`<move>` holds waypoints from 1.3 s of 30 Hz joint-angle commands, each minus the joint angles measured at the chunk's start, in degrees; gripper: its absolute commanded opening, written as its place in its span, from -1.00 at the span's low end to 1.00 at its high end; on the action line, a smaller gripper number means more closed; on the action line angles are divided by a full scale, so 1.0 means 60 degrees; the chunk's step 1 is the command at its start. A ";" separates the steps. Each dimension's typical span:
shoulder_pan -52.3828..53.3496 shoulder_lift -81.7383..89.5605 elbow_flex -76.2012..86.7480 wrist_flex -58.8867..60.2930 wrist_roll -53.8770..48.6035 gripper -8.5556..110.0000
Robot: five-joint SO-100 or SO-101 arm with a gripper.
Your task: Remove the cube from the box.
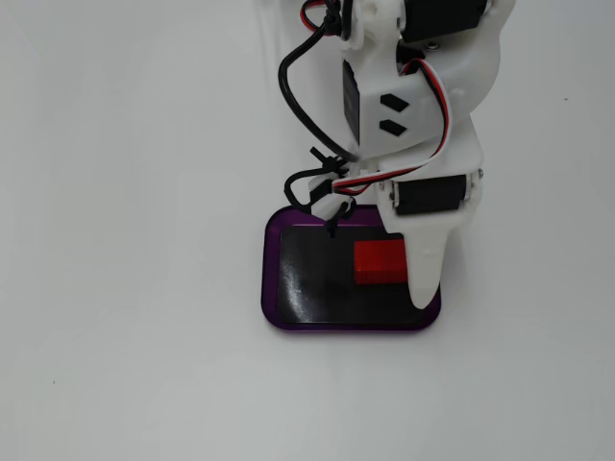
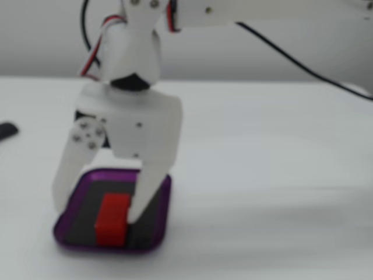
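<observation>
The red cube lies on the black bottom of the purple-rimmed box, in its right half in a fixed view from above. In the side-on fixed view the cube sits at the near end of the box. My white gripper is open and reaches down into the box, its jaws on either side of the cube. One finger stands close against the cube's right side, and the other finger hangs over the box's left rim. From above only one finger shows; the arm hides the other.
The box stands on a plain white table. Black and red-white cables loop beside the arm above the box. A small dark object lies at the left edge of the side-on fixed view.
</observation>
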 commanded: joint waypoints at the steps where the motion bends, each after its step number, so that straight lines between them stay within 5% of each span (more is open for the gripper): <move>1: 0.0059 0.0088 -0.0190 -0.0103 -0.0029 -0.44; 18: 0.0513 -0.1011 -0.0366 -0.0190 -0.0044 -0.46; 24: 0.0498 -0.0952 -0.0366 -0.0220 -0.0044 -0.86; 31: 0.0337 -0.0747 -0.0718 -0.0073 0.0015 -0.86; 39: 0.0352 0.0645 -0.2944 0.2402 -0.0015 -0.86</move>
